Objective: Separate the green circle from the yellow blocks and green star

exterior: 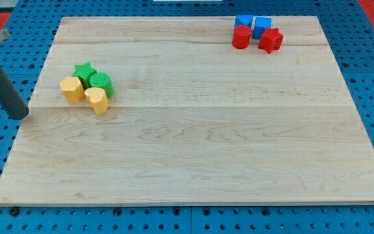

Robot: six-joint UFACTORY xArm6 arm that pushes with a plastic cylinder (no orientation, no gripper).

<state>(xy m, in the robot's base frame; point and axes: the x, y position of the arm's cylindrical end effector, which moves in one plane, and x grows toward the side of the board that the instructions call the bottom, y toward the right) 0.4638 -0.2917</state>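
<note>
The green circle (101,83) sits at the view's left on the wooden board (193,130). It touches the green star (84,71) at its upper left, the yellow hexagon-like block (72,89) at its left and the yellow heart-like block (97,100) just below it. The four form one tight cluster. My tip (21,116) is at the board's left edge, to the left of and slightly below the cluster, apart from every block.
At the view's top right stand two blue blocks (243,21) (262,26), a red cylinder (241,37) and a red star (271,40), close together. The board lies on a blue perforated table (369,71).
</note>
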